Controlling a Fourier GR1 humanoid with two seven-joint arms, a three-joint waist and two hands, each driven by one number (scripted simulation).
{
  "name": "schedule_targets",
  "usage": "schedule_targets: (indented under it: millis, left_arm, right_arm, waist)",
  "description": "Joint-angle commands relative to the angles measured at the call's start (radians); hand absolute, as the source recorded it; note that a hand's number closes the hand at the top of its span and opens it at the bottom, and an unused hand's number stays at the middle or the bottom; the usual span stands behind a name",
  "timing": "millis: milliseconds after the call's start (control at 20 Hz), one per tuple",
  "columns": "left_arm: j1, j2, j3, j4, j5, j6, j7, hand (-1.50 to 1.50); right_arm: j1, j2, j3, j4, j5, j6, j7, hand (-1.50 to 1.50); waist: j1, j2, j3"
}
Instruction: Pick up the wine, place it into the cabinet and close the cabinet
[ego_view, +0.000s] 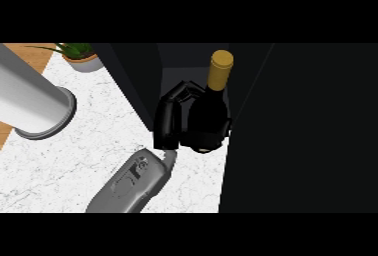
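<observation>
Head view, near to far. 1 grey forearm (129, 185) comes up from the lower edge over the white marbled bench (66, 165). Judging by the angle it looks like the left arm, but only 1 arm shows, so that's a guess; the other hand is out of view.

At the forearm's end, the black hand (171, 120) has its fingers curled round the wine (210, 112), w/ the dark bottle body just right of the palm and touching it. The bottle's base sits right beside the wrist end of the hand, and its gold-foil neck (220, 70) points up and beyond the fingertips. Prob. held by the body so the bottle goes in upright and the hand can back out straight.

Bottle and hand are at the dark mouth of the cabinet (303, 130), whose big black mass lies to the hand's right. A dark panel just left of the fingers could be the door or a side wall, can't tell which. My read: placing step is on, release and door closing not yet done.

Left of the hand, well apart: a grey cylinder (33, 105) standing on the bench. Beyond it, far left of the fingertips, a small potted plant (80, 56), w/ a strip of wood-tone surface (33, 52) at the bench's far-left edge.
</observation>
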Motion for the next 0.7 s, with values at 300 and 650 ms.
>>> schedule_targets:
  millis: [300,650]
  left_arm:
    - [-0.055,0.0,0.057,0.145,0.03,0.007,-0.112,1.5]
    - [-0.086,0.0,0.157,0.227,0.054,-0.071,-0.15,1.5]
  right_arm:
    - [0.046,0.006,0.019,-0.113,-0.041,-0.003,0.024,-1.5]
    - [0.009,-0.008,-0.04,-0.086,-0.117,-0.002,0.042,-1.5]
  waist:
    - [0.002,-0.001,0.0]
    - [0.006,-0.001,0.0]
